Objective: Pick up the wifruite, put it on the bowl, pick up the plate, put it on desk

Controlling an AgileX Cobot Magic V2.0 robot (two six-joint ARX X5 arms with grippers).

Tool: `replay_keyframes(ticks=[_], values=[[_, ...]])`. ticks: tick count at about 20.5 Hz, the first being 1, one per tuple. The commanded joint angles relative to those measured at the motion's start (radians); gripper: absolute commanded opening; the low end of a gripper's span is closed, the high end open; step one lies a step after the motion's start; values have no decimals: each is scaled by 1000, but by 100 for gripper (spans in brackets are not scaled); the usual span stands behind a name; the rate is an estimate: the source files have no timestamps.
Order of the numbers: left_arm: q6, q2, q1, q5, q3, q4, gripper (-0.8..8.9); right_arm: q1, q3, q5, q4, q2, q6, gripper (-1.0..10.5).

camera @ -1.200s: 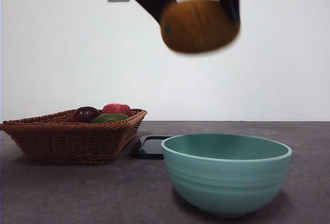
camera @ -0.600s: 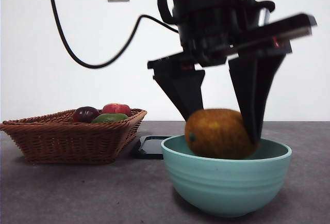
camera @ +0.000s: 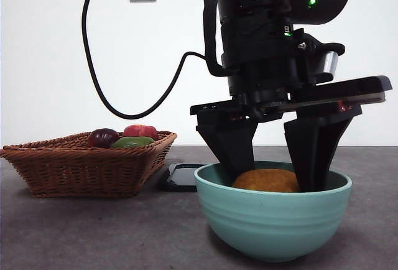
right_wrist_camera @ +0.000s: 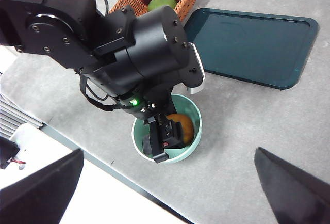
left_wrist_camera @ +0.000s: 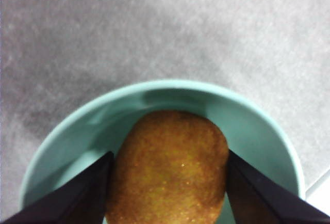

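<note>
Left end effector (camera: 270,176) clenched on rough orange-brown fruit (left_wrist_camera: 167,167) inside ridged mint-teal ceramic bowl (camera: 273,217); fruit looks light, slightly soft: flanks give grip.

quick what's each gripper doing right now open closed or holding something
Left gripper: shut on the rough orange-brown fruit, down inside the mint-teal ceramic bowl.
Right gripper: open, holding nothing, high above the table.

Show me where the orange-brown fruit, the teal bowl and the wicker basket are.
wifruite (left_wrist_camera: 167,167): left wrist view, middle of its rough skin.
bowl (camera: 273,217): front view, ridged outer wall.
wicker basket (camera: 81,170): front view, woven front side.
</note>
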Motion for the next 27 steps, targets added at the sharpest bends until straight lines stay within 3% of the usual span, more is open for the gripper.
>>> replay_keyframes(ticks=[1,3,6,14,27], values=[[14,26,-14,-6,18,1,246,4,17,-2,10,1,9,624],[14,26,-13,-6,18,-4,292,4,17,-2,10,1,9,624],[13,25,-12,-6,21,-23,471,4,17,-2,10,1,9,624],[13,-98,-7,-10,108,-110,478,4,17,-2,11,1,10,624],[83,-701,-7,-11,111,-283,468,4,17,-4,-9,6,9,624]])
